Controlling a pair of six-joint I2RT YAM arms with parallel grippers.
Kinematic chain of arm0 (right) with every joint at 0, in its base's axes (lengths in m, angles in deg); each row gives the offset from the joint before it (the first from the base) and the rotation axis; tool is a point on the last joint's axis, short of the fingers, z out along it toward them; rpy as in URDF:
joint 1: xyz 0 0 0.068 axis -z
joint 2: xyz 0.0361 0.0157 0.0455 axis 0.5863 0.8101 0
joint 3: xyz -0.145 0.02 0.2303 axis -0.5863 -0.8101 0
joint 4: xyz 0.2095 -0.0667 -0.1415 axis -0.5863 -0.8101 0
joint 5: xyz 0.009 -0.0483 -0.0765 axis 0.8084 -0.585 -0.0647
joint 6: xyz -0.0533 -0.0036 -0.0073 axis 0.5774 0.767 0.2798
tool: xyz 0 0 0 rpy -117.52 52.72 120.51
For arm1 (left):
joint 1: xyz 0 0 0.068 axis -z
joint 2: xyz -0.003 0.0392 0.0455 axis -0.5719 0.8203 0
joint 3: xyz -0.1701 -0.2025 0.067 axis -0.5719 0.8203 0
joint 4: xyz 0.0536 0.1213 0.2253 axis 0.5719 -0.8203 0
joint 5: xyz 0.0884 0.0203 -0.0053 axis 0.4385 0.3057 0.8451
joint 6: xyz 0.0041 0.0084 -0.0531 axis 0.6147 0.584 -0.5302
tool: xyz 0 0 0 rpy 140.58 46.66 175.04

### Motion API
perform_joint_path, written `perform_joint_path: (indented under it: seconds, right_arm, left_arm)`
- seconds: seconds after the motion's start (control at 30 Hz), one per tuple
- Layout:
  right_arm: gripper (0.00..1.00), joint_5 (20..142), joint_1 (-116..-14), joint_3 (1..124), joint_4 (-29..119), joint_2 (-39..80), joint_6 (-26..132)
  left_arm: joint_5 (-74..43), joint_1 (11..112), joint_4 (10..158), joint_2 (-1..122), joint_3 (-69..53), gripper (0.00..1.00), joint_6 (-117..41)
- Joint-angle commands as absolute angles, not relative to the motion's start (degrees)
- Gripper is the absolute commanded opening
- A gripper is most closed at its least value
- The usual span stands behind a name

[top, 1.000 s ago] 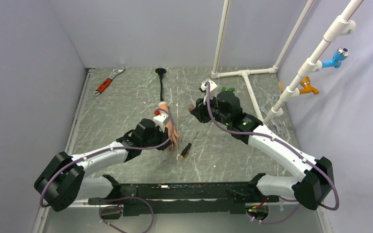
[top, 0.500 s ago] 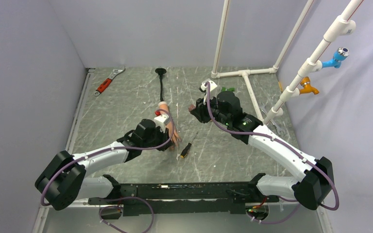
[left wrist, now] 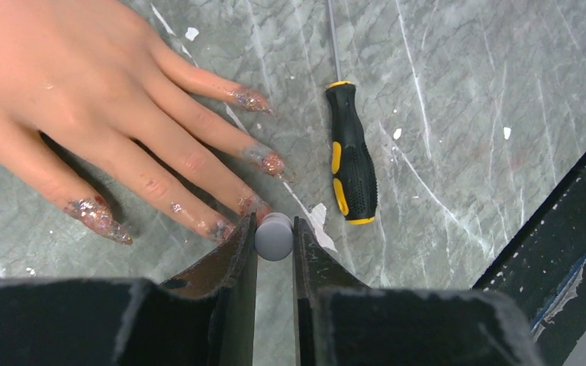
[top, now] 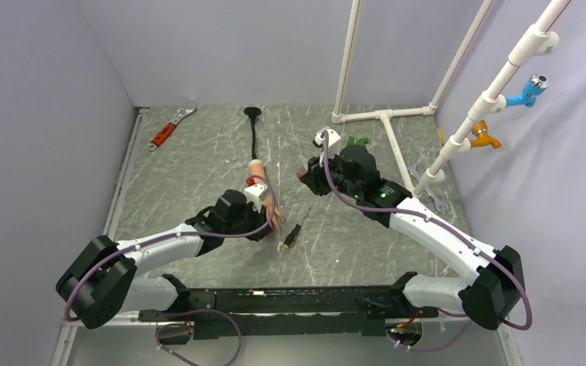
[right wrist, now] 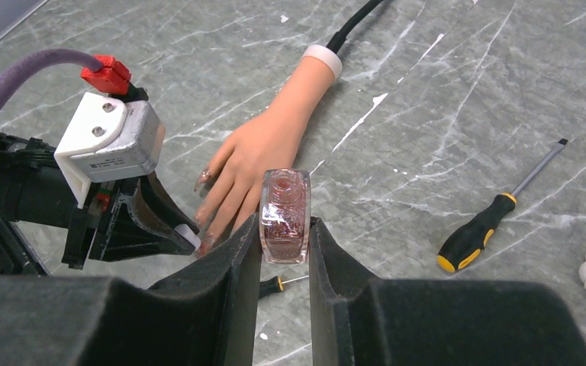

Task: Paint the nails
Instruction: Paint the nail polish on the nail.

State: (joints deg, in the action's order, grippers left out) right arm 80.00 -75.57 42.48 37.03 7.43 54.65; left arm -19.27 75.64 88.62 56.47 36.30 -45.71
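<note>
Two claws were engaged: the left claw (left wrist: pixel 273 226) clamped on the grey brush cap (left wrist: pixel 274 238), the right claw (right wrist: pixel 284 223) on the polish bottle (right wrist: pixel 284 200). The glitter-flecked nails (left wrist: pixel 273 162) lay mid-surface (top: pixel 198 168) on the mannequin hand (left wrist: pixel 69 84), tips toward the near edge. We judged short, light strokes along each nail best, clear of the screwdriver (left wrist: pixel 351 164) beside them.
</note>
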Motion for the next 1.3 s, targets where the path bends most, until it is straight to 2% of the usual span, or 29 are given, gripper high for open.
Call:
perform_joint_path:
  seconds: [0.0,0.17,0.63,1.27]
  right_arm:
    - [0.0,80.1,-75.4,42.8,39.2,5.9,54.0]
    - [0.0,80.2,-75.4,42.8,39.2,5.9,54.0]
    - [0.0,80.4,-75.4,43.1,39.1,6.3,53.9]
    - [0.0,80.6,-75.5,43.0,39.2,7.1,54.0]
  left_arm:
    - [-16.4,76.0,86.2,54.3,34.2,0.0,-45.5]
    - [-14.5,76.0,82.9,53.6,32.1,0.0,-43.8]
    - [-14.8,76.0,84.9,56.9,30.1,0.0,-42.8]
    - [-16.3,76.7,87.2,56.2,35.5,0.0,-45.1]
